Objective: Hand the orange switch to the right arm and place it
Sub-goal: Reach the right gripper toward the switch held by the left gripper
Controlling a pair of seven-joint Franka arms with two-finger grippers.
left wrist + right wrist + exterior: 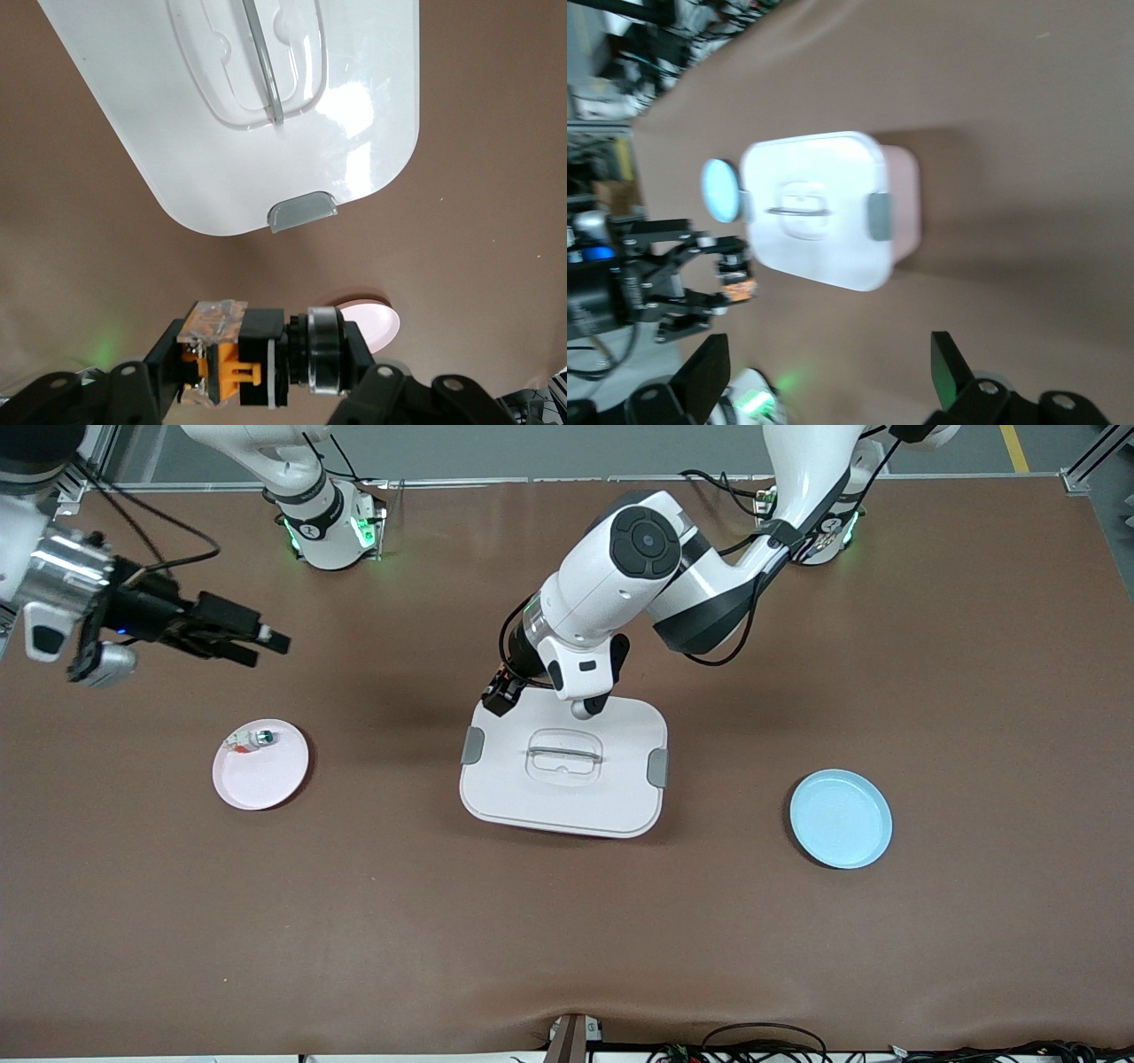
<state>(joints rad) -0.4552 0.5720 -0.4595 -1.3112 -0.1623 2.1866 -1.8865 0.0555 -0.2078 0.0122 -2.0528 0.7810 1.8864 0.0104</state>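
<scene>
One orange switch (257,359) between left tool (257,381) fingers.

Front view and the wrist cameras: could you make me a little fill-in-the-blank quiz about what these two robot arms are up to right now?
1. The left gripper is shut on the ____ switch.
2. That gripper hangs over one corner of the white ____.
3. The right gripper is ____, holding nothing.
4. The white-and-green part lies on the ____ plate.

Missing words: orange; box; open; pink
</scene>
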